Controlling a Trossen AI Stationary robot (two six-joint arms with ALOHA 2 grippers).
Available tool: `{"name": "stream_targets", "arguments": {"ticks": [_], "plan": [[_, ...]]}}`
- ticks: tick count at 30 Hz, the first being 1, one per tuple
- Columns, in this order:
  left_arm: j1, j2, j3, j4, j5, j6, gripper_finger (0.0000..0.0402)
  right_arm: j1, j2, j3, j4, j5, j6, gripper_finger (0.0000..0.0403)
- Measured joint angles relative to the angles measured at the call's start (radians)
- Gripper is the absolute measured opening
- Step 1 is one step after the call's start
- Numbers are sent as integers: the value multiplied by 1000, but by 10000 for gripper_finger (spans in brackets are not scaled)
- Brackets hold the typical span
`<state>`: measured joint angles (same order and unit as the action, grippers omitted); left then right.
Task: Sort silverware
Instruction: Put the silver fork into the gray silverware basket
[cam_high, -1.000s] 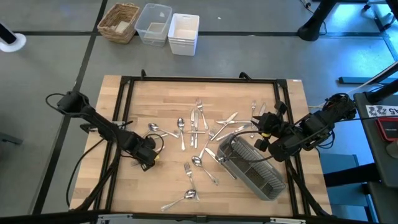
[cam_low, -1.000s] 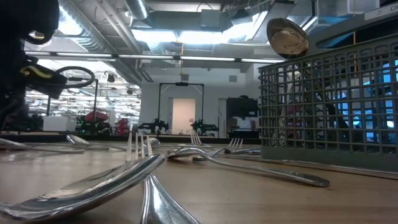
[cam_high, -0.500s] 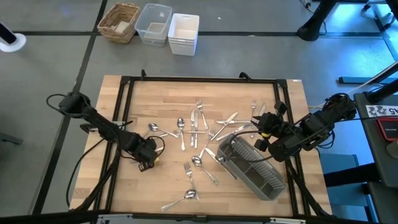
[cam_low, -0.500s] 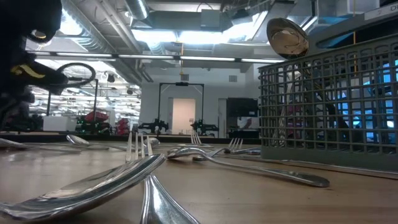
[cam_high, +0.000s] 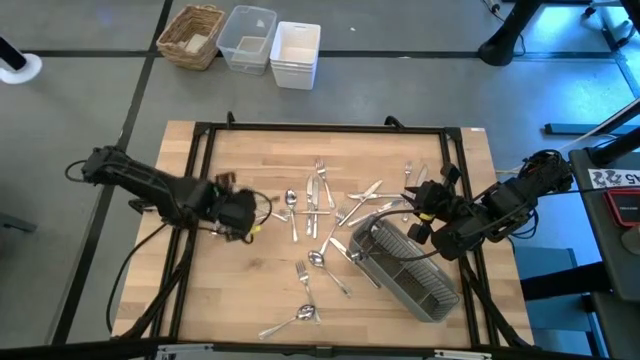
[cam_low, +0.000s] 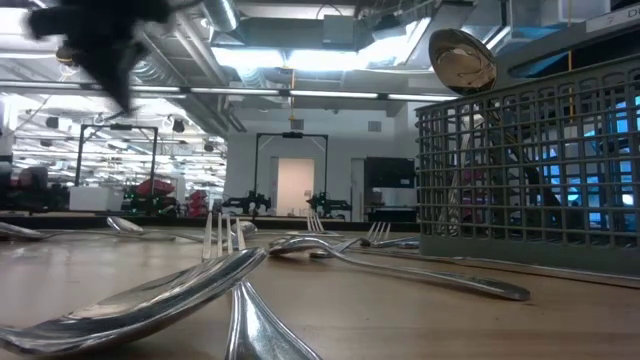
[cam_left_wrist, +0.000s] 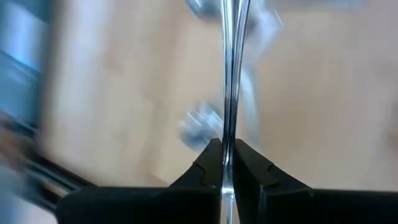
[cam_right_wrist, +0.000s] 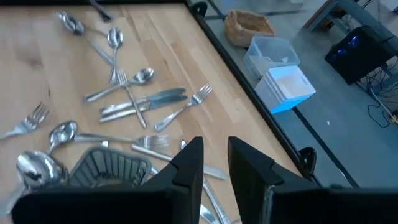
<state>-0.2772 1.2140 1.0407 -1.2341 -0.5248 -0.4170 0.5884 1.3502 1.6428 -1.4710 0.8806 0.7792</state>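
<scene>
The silverware (cam_high: 320, 200) lies scattered over the middle of the wooden table; several forks and spoons (cam_low: 240, 265) lie close to the low camera. My left gripper (cam_high: 246, 213) hangs above the table's left half, shut on one slim silver piece (cam_left_wrist: 227, 74). It is a dark blur (cam_low: 100, 40) in the low view. A grey caddy (cam_high: 405, 265) rests on the table at the right with a spoon (cam_low: 462, 60) standing in it. My right gripper (cam_right_wrist: 214, 163) stays open above the caddy's far end (cam_high: 420, 205), with nothing between its fingers. My left gripper pinches the slim silver piece (cam_left_wrist: 225, 146) between its two fingertips. The piece shows edge-on and runs on forward past the fingers. It is lifted clear of the table. Whether it is a fork, spoon or knife cannot be told.
A black frame (cam_high: 200, 135) borders the tabletop. Beyond the far edge stand a wicker basket (cam_high: 192, 35), a clear bin (cam_high: 247, 38) and a white bin (cam_high: 296, 52). Bare wood lies at the near left (cam_high: 230, 300).
My left gripper has risen from the table's near left part and gone toward the far edge, its wrist turning as it went. It now carries the slim piece clear of the table. My right gripper and the caddy have kept still.
</scene>
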Motion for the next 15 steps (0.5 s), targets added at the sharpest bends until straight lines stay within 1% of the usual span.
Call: {"name": "stream_targets", "arguments": {"ticks": [3,5,6,9,12,15], "plan": [[51,2,89,125,-149,237,8,0,0,0,36,8,2,76],[74,8,122,279,-203,442,8,0,0,0,54,8,26,76],[82,15,132,370,-212,558,8,0,0,0,59,9,44,76],[90,44,141,669,-220,968,8,0,-2,0,60,8,125,76],[90,96,141,917,-223,1356,8,0,-14,0,59,5,219,76],[90,160,141,1105,-223,1654,8,0,-30,0,58,-7,270,76]]}}
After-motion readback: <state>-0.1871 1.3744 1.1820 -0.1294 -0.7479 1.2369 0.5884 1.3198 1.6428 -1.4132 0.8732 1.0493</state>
